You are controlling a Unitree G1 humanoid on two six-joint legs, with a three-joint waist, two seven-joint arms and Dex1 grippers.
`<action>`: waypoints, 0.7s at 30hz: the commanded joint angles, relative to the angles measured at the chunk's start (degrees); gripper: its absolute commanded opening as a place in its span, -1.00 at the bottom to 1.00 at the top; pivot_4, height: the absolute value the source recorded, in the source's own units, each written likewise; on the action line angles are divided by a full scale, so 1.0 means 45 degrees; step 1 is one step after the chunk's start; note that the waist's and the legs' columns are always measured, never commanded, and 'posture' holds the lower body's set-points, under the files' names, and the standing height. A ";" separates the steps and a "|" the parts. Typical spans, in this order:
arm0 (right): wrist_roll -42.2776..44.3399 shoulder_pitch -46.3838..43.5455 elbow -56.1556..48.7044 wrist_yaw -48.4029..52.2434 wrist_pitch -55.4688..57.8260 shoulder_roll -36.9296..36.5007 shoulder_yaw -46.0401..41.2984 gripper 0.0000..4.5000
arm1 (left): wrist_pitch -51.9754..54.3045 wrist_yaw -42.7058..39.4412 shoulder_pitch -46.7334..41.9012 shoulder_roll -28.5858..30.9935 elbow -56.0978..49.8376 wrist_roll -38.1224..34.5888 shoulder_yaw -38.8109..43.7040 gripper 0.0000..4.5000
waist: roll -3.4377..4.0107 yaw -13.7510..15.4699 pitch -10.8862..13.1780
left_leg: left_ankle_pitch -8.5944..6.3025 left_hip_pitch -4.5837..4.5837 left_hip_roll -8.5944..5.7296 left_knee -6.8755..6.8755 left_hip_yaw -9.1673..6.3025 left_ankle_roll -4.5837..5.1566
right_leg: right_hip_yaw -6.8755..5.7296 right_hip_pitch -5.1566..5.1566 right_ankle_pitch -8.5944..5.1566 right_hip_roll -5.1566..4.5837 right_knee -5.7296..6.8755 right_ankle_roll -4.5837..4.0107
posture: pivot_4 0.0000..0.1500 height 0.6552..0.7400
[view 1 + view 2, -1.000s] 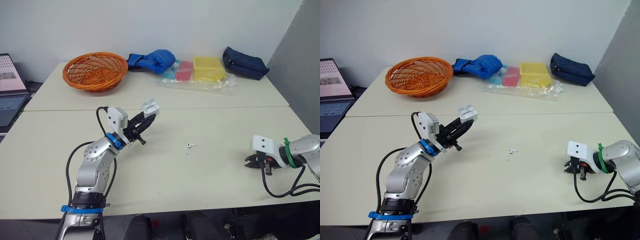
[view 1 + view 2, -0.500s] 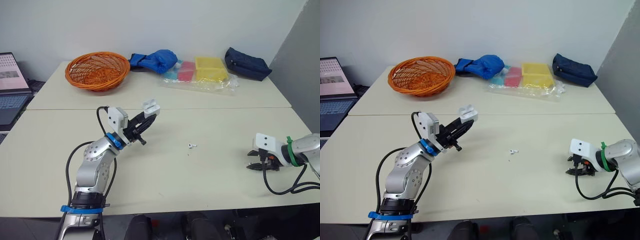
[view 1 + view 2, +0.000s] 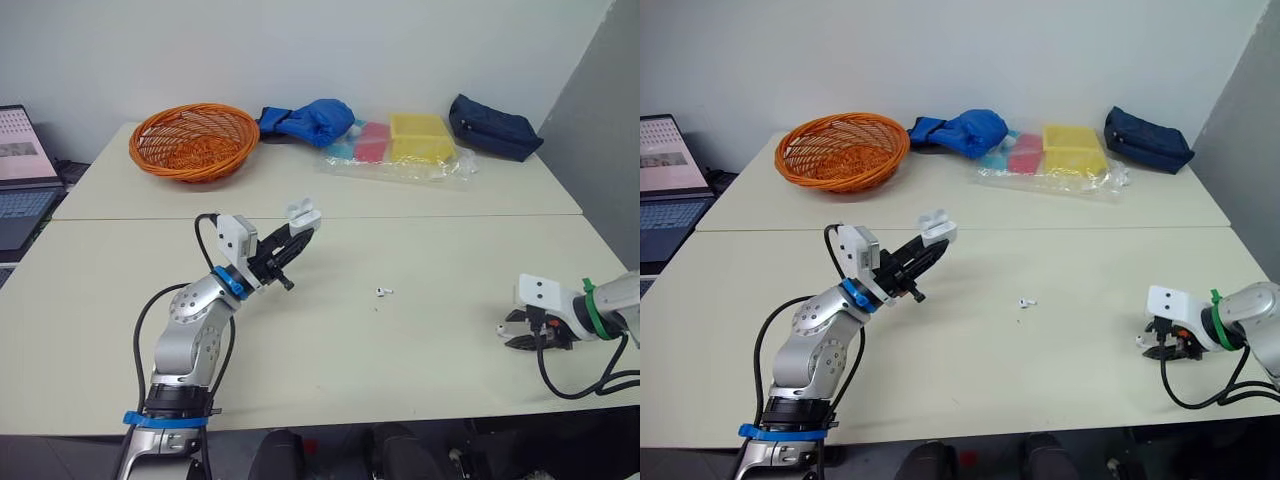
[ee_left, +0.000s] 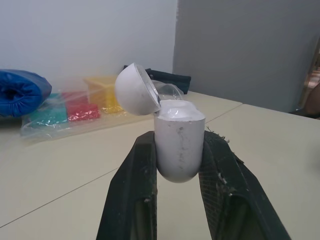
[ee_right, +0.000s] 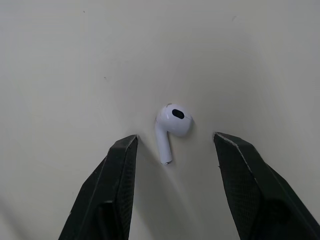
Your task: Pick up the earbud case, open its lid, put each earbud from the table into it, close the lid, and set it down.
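Note:
My left gripper [image 3: 296, 226] is raised over the left half of the table, shut on the white earbud case [image 4: 179, 145]. The case stands upright between the fingers with its lid [image 4: 134, 90] tipped open. One white earbud [image 3: 381, 292] lies alone near the table's middle. A second earbud [image 5: 171, 124] lies flat on the table between the spread fingers of my right gripper [image 5: 175, 138], which is open and low near the table's right front edge [image 3: 518, 334]. Neither finger touches that earbud.
Along the back of the cream table [image 3: 420, 250] stand an orange wicker basket [image 3: 192, 140], a blue cloth bundle [image 3: 305, 120], a clear bag with coloured boxes [image 3: 400, 145] and a dark blue pouch [image 3: 495, 127]. A laptop [image 3: 20, 160] sits off the table's left side.
My right gripper has drifted slightly rightward and toward the front edge, staying low on the table. The left gripper and the open case have held still.

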 commanded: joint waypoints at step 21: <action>0.0057 -0.1089 -0.1659 0.0608 0.3158 0.0450 0.0522 0.10 | -0.0274 0.0227 0.0163 -0.0067 -0.0715 -0.0082 0.0056 -0.67 | 0.0002 -0.0062 0.0006 | -0.0002 0.0001 0.0006 -0.0017 -0.0004 -0.0002 | 0.0008 -0.0014 -0.0004 0.0007 -0.0001 -0.0007 | 1.00 1.00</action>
